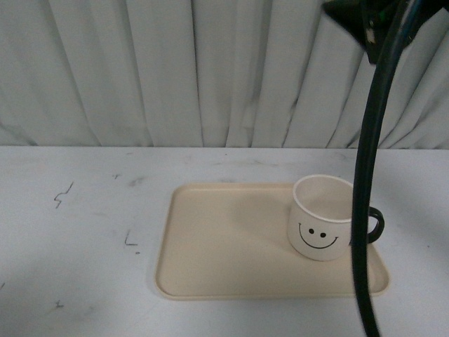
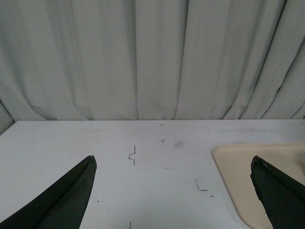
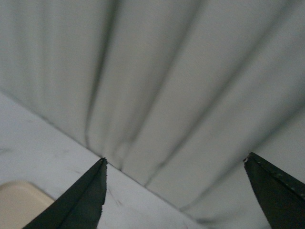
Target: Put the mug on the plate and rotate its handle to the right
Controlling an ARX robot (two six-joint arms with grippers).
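Note:
The cream-white mug point(image 1: 319, 219) stands upright on the right part of the beige plate point(image 1: 224, 246), its smiley face toward the camera. Its black handle point(image 1: 377, 225) points right, partly behind a dark cable. The right arm point(image 1: 372, 28) shows only at the top right of the front view, high above the mug. My right gripper point(image 3: 175, 161) is open and empty, facing the curtain, with a plate corner point(image 3: 16, 202) in sight. My left gripper point(image 2: 174, 162) is open over bare table, the plate's edge point(image 2: 248, 167) beside one finger.
A black cable point(image 1: 361, 210) hangs down in front of the mug's right side. A pleated white curtain point(image 1: 175, 70) closes off the back of the white table point(image 1: 77, 232), which carries small dark marks point(image 1: 63, 194).

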